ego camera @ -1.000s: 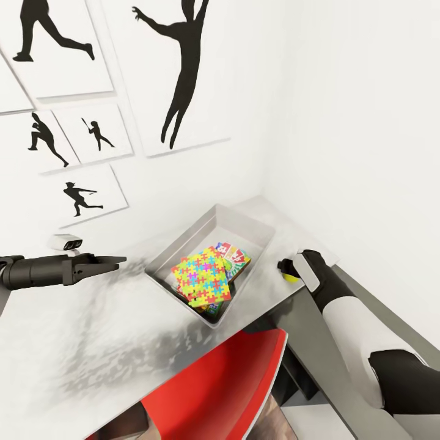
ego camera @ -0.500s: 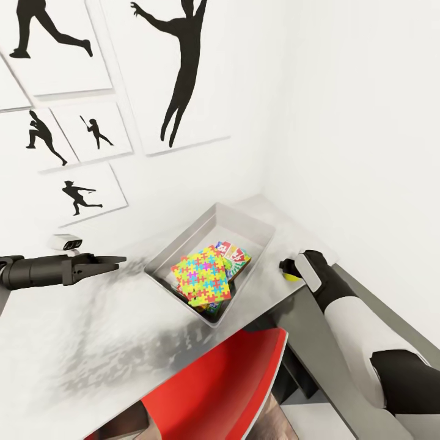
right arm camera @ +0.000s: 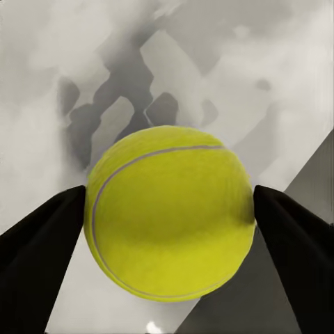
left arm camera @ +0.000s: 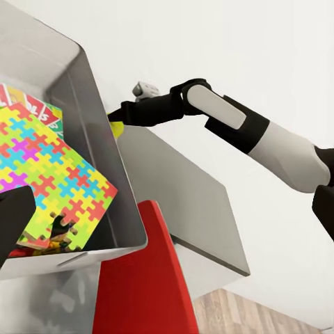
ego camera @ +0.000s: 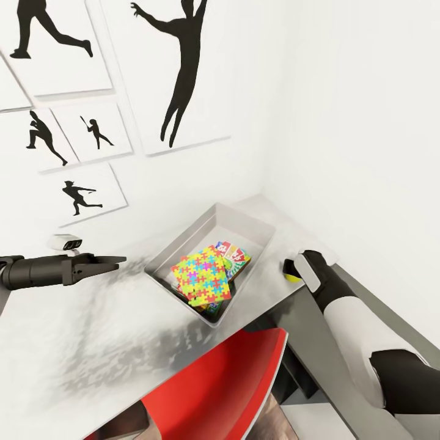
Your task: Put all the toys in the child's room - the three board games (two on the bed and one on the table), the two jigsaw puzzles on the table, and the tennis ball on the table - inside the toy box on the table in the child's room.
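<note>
The light grey toy box [ego camera: 183, 241] stands on the table [ego camera: 85, 342] near the wall corner. Inside it a multicoloured jigsaw puzzle [ego camera: 201, 276] lies tilted on top of other flat boxes; a red-and-white board game [ego camera: 236, 256] shows beside it. The tennis ball [ego camera: 293, 278] rests on the table just right of the box. My right gripper [ego camera: 288, 271] has a finger against each side of the ball [right arm camera: 170, 212]. My left gripper [ego camera: 117, 261] hovers over the table left of the box, open and empty. The left wrist view shows the puzzle [left arm camera: 49, 181] and the ball [left arm camera: 116, 129].
A red chair [ego camera: 226, 385] is tucked under the table's front edge below the box. A lower dark grey cabinet top [ego camera: 318, 348] joins the table on the right, under my right arm. White walls with black silhouette posters [ego camera: 183, 73] close off the back and right.
My right gripper's fingers have drawn in against the tennis ball. The left arm and the toy box's contents have not moved.
</note>
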Robot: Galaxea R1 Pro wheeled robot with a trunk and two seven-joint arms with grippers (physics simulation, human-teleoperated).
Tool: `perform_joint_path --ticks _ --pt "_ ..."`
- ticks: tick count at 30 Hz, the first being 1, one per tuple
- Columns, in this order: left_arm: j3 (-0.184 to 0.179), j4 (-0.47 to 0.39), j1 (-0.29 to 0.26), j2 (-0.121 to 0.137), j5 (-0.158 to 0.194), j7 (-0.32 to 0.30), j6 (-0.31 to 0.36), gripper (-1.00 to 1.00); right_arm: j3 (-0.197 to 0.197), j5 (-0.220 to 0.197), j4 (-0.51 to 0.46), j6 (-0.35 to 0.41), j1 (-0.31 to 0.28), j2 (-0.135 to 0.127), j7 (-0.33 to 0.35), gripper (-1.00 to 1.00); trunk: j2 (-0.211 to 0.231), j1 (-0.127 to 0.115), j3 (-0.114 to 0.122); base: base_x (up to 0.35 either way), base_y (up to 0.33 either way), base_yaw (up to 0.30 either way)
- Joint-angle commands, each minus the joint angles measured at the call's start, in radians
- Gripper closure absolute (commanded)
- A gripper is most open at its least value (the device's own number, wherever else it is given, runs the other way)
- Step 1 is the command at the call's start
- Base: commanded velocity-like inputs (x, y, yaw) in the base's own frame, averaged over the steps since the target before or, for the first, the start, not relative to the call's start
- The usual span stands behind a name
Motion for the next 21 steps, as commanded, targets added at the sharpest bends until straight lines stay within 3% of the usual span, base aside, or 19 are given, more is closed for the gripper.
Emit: perform_joint_path --ticks 1,21 --pt "0.0 0.0 -0.001 0.0 0.001 -0.002 0.011 -1.0 0.007 -0.025 0.023 0.0 0.0 -0.002 -0.01 1.0 -0.001 0.001 -0.002 0.0 0.0 0.0" --pt "-0.002 0.0 -0.001 0.001 0.001 -0.002 0.011 -1.0 0.007 -0.024 0.025 0.0 0.0 -0.003 -0.009 1.0 -0.001 0.001 -0.002 0.0 0.0 0.0"
